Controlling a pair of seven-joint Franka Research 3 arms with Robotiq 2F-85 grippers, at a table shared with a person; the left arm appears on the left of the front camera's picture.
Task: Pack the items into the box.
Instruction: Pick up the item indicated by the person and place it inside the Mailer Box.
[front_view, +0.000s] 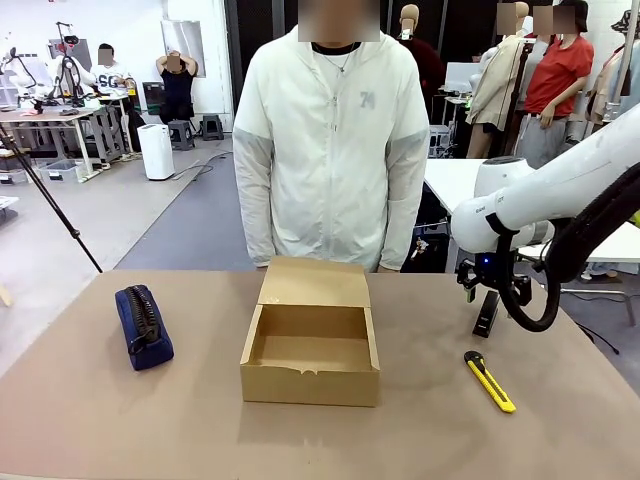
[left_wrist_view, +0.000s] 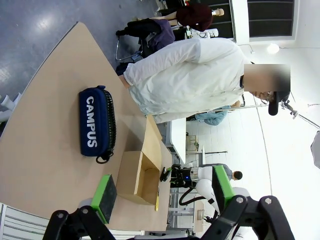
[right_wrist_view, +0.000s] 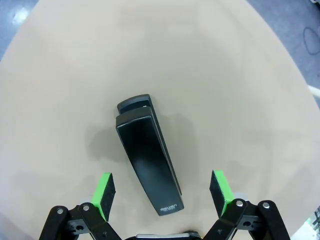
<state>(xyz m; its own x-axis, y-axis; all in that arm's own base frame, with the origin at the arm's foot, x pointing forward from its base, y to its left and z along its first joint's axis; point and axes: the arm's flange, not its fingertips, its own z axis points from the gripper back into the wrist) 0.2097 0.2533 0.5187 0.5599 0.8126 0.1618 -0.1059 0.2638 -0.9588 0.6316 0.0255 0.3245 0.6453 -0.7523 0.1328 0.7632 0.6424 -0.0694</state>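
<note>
Tan tabletop lay beneath the right gripper (right_wrist_view: 162, 192), its green pads (right_wrist_view: 104, 192) spread wide astride the black stapler (right_wrist_view: 147, 155) without touching it, right of the box (front_view: 310, 378). That box stood open and empty, flap raised. The utility knife (front_view: 489, 381) lay to its right, the navy pouch (front_view: 143, 325) to its left. The right arm (front_view: 560, 190) bent down steeply. The left gripper (left_wrist_view: 164, 192) was spread, holding nothing.

Pouch (front_view: 143, 326) L of box (front_view: 310, 386); stapler (front_view: 486, 313), knife (front_view: 489, 381) R.
</note>
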